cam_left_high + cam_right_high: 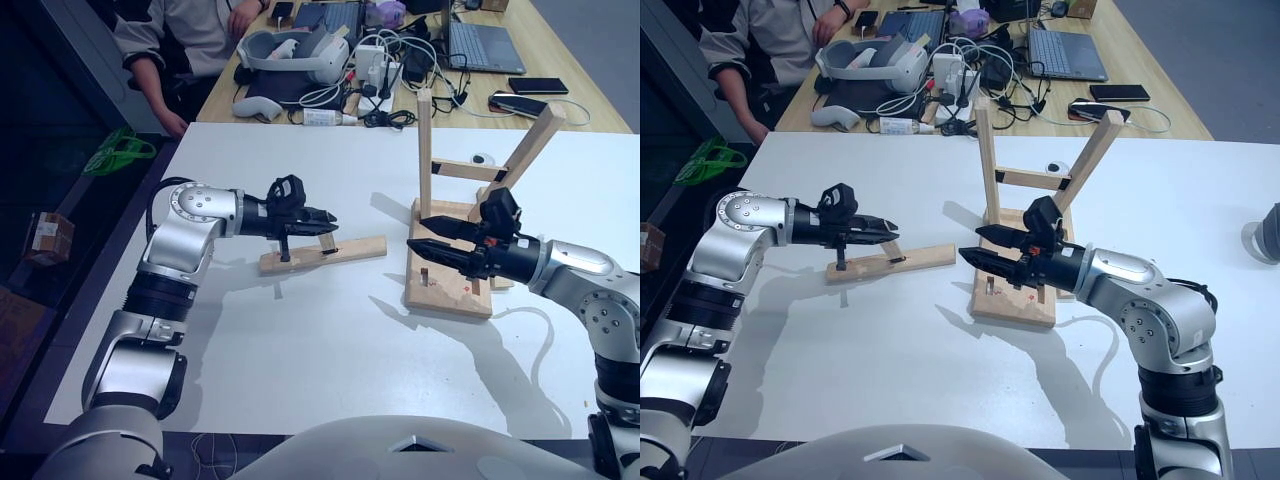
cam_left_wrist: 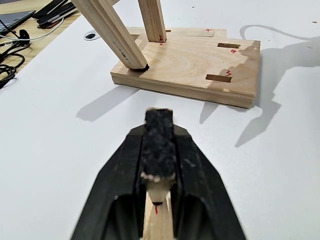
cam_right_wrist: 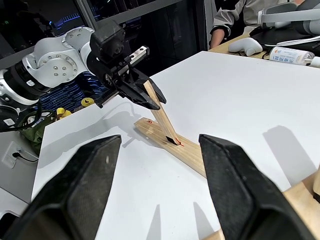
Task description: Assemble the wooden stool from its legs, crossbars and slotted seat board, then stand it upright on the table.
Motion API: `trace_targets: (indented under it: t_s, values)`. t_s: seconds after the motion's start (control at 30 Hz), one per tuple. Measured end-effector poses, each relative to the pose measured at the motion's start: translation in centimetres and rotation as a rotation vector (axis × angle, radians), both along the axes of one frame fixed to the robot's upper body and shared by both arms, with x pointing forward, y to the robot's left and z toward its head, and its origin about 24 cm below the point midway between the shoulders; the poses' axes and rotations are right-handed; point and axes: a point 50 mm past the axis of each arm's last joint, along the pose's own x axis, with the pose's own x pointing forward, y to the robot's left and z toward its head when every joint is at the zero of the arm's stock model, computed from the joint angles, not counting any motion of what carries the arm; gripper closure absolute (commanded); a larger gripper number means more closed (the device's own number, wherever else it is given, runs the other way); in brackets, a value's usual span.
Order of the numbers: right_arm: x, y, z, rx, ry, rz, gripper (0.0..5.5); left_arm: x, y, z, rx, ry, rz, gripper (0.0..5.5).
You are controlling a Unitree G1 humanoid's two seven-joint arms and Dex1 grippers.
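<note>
The slotted seat board (image 1: 452, 283) lies flat on the white table right of centre. Two legs (image 1: 425, 150) (image 1: 530, 146) stand in it, joined by a crossbar (image 1: 463, 170). To its left another leg (image 1: 325, 253) lies flat, with a short crossbar (image 3: 159, 111) rising from it at a slant. My left gripper (image 1: 325, 222) is shut on that crossbar's upper end (image 2: 157, 220). My right gripper (image 1: 420, 238) hovers open over the board's left edge, pointing toward the lying leg (image 3: 175, 150), nothing between its fingers (image 3: 95, 185). Empty slots (image 2: 218, 78) show in the board.
Behind the table, a wooden desk carries a laptop (image 1: 480, 45), a headset (image 1: 290, 55), cables and a phone (image 1: 537, 86). A person sits at its left end. A pale round object (image 1: 1266, 234) lies at the table's right edge. Open white table spreads in front.
</note>
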Motion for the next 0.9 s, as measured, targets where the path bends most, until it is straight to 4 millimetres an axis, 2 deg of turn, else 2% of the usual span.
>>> trace_targets:
  t_s: [0.27, 0.9]
  values:
    - [0.0, 0.0, -0.1, 0.000, 0.003, 0.001, 2.62, -0.3, 1.9, 0.3, 0.075, 0.061, 0.000, 5.09]
    - [0.1, 0.1, -0.6, -0.012, 0.023, -0.004, 2.62, 0.3, 1.9, -0.4, 0.044, 0.060, 0.088, 5.09]
